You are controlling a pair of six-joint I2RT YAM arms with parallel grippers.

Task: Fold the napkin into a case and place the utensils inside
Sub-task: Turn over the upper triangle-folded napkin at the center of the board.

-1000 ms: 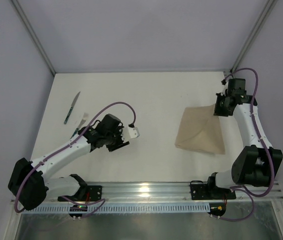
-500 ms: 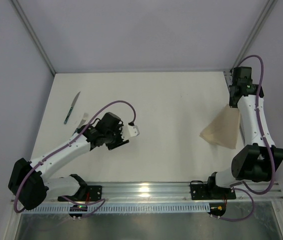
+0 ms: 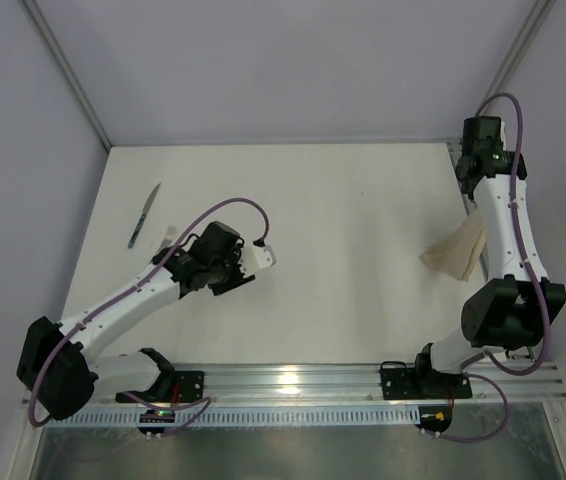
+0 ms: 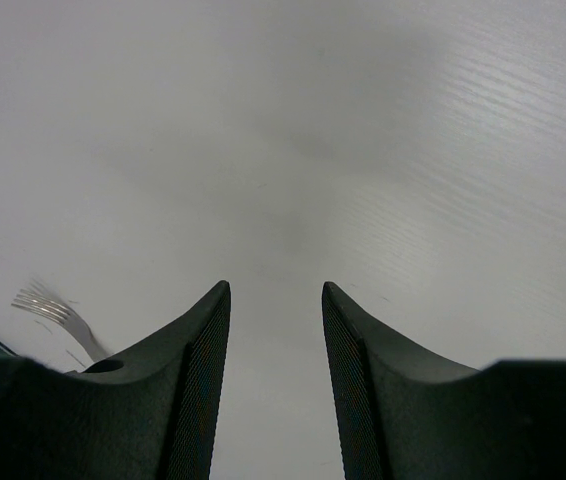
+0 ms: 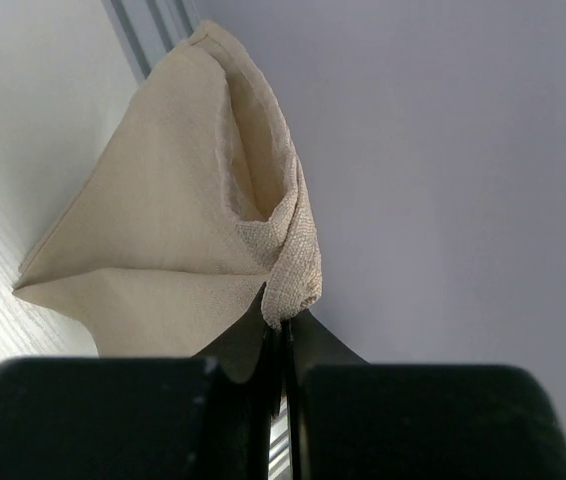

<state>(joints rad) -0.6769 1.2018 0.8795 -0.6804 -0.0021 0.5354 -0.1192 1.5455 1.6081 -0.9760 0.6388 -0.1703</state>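
While the right gripper (image 5: pixel 281 320) stays out at the table's (image 3: pixel 343 200) far-right corner, its dark jaws are clenched flat on a bunched corner of the napkin (image 5: pixel 163 220). The beige-tan cloth hangs from them in a loose, pointed cone. Its weave is coarse and visible at the pinched end, and soft layered folds open into a hollow pocket that holds nothing. From overhead, the napkin (image 3: pixel 460 250) shows as a tan wedge at the table's right edge, partly hidden behind the white arm. Whether its lowest point touches the table cannot be told. A grooved metal rail (image 5: pixel 148 30) borders the table there, below a plain lavender-grey wall (image 5: pixel 443 150).

Over the table's left half, the left gripper (image 4: pixel 275 290) hovers with its ribbed black fingers (image 4: pixel 203 380) parted and nothing between them. Beneath it is only the table's matte white surface, faintly grained.

Both utensils lie on the table's left side. The knife (image 3: pixel 144 215), slim with a dark teal handle and a silver blade, lies toward the far-left part. The fork (image 3: pixel 169 234) lies closer to the table's near edge, its silver tines (image 4: pixel 48 305) showing in the left wrist view.
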